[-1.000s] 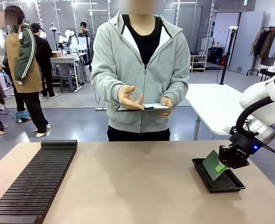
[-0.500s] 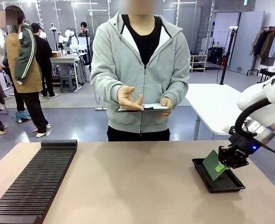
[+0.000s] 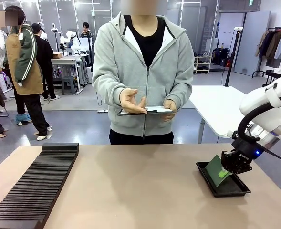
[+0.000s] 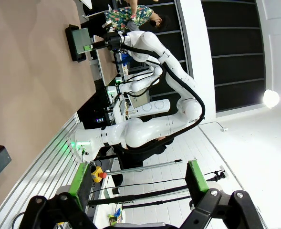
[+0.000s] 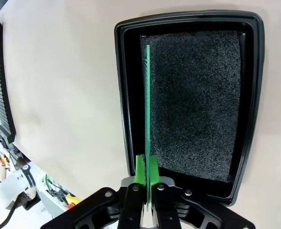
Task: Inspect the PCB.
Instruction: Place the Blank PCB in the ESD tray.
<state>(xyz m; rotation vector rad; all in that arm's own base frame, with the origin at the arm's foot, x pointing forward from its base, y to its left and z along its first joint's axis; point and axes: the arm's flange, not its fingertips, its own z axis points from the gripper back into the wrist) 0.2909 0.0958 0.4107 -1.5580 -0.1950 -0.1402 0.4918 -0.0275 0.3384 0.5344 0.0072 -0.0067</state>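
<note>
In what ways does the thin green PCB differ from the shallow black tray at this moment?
The thin green PCB is bright green and stands tilted on edge; the shallow black rectangular tray is black and lies flat on the table. The PCB is clamped between the right gripper's green pads; nothing grips the tray. The PCB is smaller and fits within the tray, which is lined with dark foam. Both are flat and rectangular.

Your worktop (image 3: 140, 191): plain tan surface. On it, a long black ribbed rack (image 3: 35, 188) at the left in the front view and a shallow black tray (image 3: 223, 183) at the right, well apart.
</note>
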